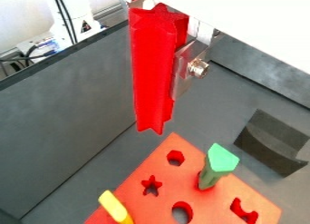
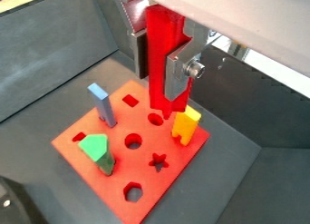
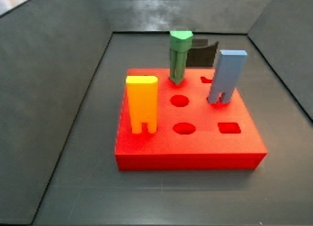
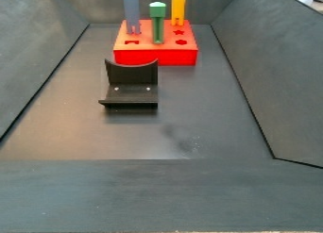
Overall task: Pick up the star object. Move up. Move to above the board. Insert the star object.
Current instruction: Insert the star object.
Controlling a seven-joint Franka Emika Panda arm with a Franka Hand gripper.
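My gripper (image 2: 161,82) is shut on the red star object (image 2: 162,46), a long star-section bar held upright, also in a wrist view (image 1: 154,69). One silver finger (image 1: 190,66) shows on each side of it. The bar hangs above the red board (image 2: 136,189), its lower end over the board's edge near the yellow piece (image 2: 186,126). The board's star hole (image 2: 158,160) is open, also in a wrist view (image 1: 151,184). Neither side view shows the gripper or the star object; the board (image 3: 184,149) is in both (image 4: 158,56).
On the board stand a green piece (image 3: 180,56), a blue piece (image 3: 226,76) and a yellow piece (image 3: 142,103). The dark fixture (image 4: 130,81) stands on the floor next to the board, also in a wrist view (image 1: 273,141). Dark bin walls surround the floor.
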